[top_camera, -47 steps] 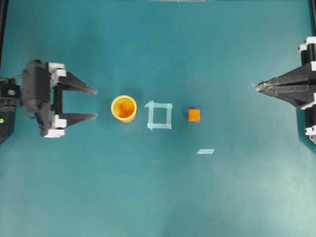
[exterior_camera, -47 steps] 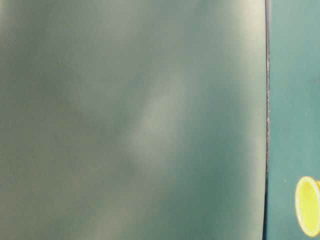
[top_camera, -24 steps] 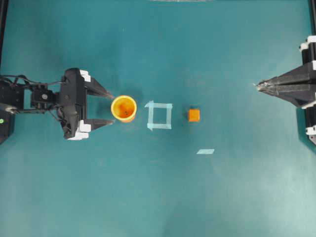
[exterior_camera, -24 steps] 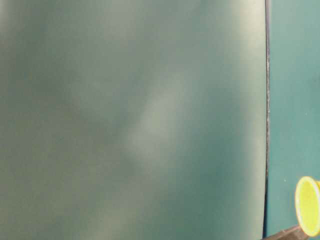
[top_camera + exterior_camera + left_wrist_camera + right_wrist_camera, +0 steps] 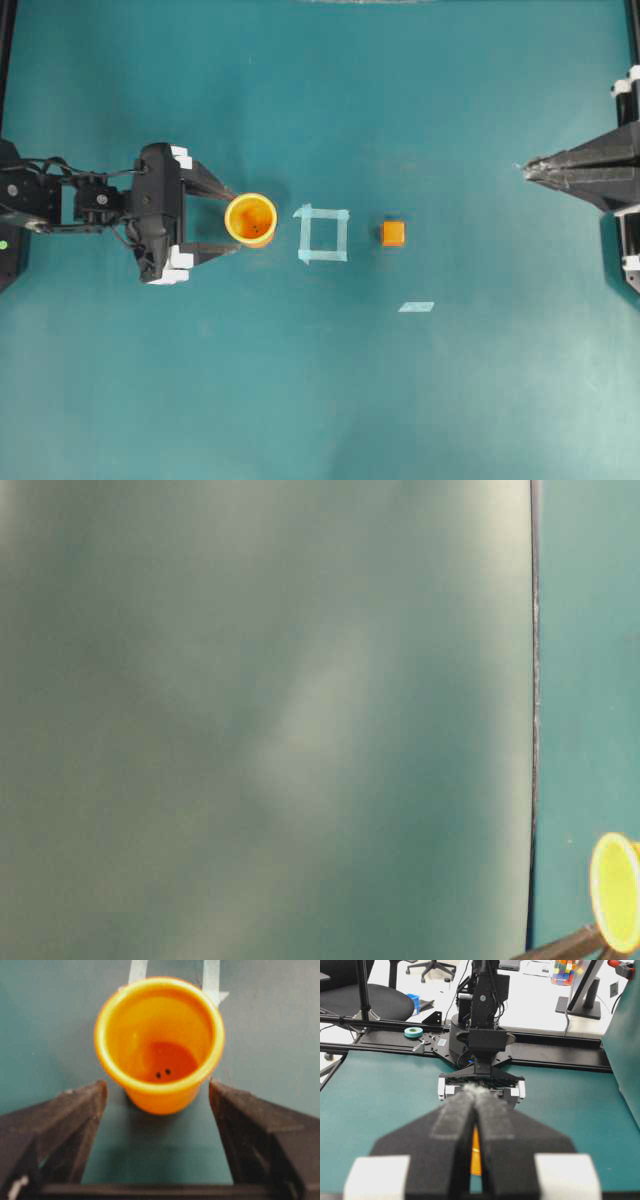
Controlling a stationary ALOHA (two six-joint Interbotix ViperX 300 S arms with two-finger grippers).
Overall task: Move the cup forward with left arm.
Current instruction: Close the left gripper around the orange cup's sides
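The left gripper (image 5: 232, 222), wide open, has been lowered and moved a short way to the cup (image 5: 251, 219), which sits just left of the tape square (image 5: 323, 234), so closing looks next; the right gripper (image 5: 528, 171) is pinched together.

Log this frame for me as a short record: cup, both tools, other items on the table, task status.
cup: upright cup, open side up, left of the tape square
left tool: left tool open, fingers on either side of the cup, no contact visible in the wrist view
right tool: right tool shut to a point, far right, away from all objects
other items: orange cube right of the square; loose tape strip
surface: teal table
task status: cup not yet gripped
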